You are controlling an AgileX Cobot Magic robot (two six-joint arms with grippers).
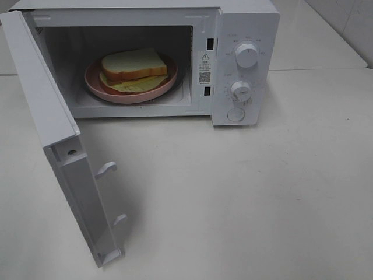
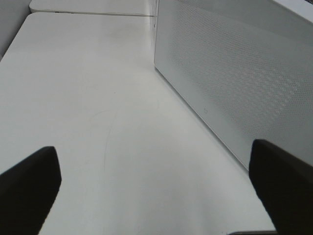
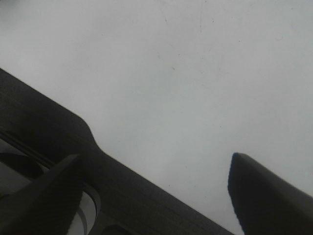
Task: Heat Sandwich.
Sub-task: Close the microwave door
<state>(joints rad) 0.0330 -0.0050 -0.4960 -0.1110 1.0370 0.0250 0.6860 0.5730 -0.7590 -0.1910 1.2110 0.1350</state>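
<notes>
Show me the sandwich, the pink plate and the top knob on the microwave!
sandwich point(image 1: 134, 63), exterior high view, middle of the top bread slice.
pink plate point(image 1: 129, 97), exterior high view, front rim.
top knob point(image 1: 247, 55), exterior high view, centre of its face.

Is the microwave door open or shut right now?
Open. The door stands swung wide, and the sandwich on its pink plate shows inside the microwave.

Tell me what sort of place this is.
Probably a lab bench staged as a kitchen, not a real one: a white microwave, door open, stands on a plain white table, with a sandwich on a pink plate inside. No other kitchen fittings show.
</notes>
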